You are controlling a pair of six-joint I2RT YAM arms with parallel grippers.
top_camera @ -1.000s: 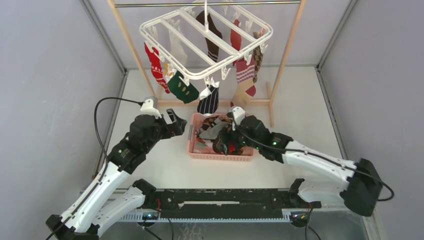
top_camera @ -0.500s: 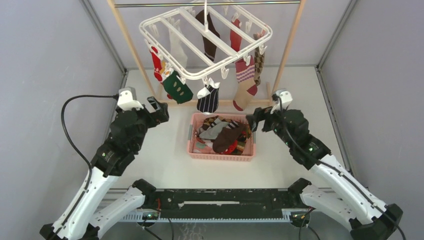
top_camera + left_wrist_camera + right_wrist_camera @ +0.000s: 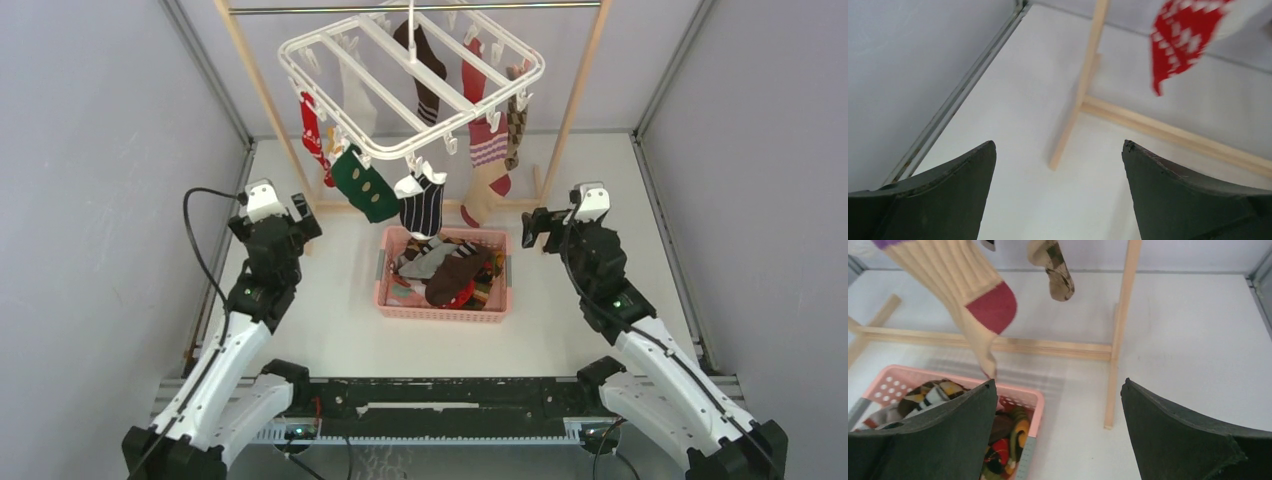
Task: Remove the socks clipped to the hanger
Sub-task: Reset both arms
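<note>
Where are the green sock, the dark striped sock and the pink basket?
green sock (image 3: 366,186), top external view, middle of its body.
dark striped sock (image 3: 422,207), top external view, its foot.
pink basket (image 3: 440,314), top external view, near rim.

A pink slatted basket (image 3: 441,314) sits on the white table (image 3: 330,322) before the wooden rack (image 3: 1048,346).

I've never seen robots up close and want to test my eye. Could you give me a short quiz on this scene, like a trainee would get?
1. True or false: the left gripper and right gripper are both open and empty.
2. Loose socks lie in: A) the pink basket B) the bare table C) the right gripper.
3. On the hanger, what colour is the sock between the red sock and the dark striped sock?
Key: 1 true; 2 A; 3 the green sock.
</note>
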